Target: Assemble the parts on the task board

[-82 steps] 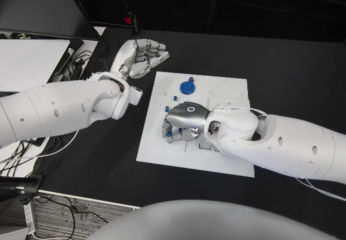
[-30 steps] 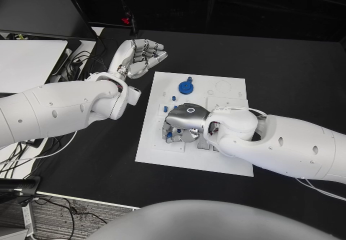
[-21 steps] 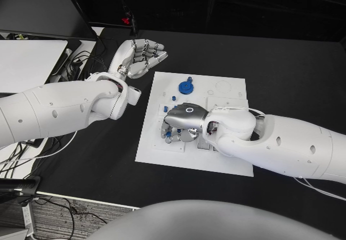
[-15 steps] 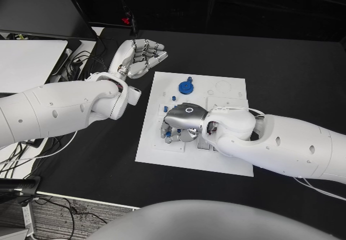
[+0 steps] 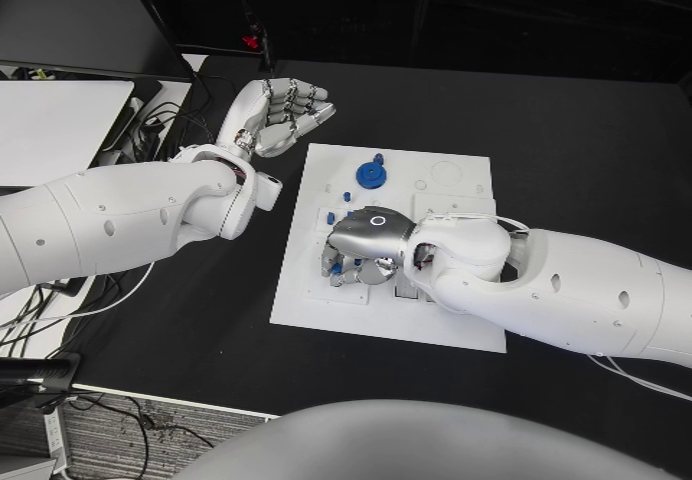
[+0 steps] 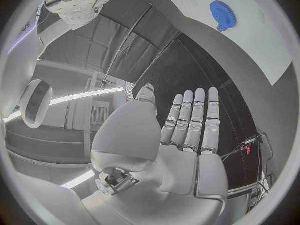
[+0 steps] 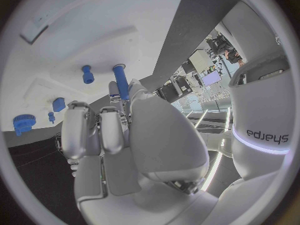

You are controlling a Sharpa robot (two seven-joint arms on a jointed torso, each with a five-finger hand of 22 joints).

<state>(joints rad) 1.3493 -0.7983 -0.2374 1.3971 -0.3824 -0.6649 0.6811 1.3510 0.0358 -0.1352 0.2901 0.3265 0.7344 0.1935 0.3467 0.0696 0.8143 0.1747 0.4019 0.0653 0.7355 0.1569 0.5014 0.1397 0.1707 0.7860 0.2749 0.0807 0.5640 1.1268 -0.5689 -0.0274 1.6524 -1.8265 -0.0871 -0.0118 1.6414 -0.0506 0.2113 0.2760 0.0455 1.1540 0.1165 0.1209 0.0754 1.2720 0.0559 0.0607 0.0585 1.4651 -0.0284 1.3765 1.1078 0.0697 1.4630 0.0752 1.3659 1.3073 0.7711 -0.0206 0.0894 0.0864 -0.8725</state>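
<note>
White board (image 5: pixel 433 320) flat mid-table, blue gear (image 5: pixel 374 176) lying at its 11 o'clock, small blue pegs (image 5: pixel 333 216) at 9 o'clock, one blue pin (image 7: pixel 120 82) standing upright

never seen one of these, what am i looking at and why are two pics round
This is a two-armed robot with silver many-fingered hands at a black table. The square picture looks down from its head; the round ones come from fisheye cameras at each wrist. A white task board lies on the table, with a blue gear and small blue parts on it. The right hand is over the board, pinching a blue peg. The left hand is beside the board, holding nothing.
</note>
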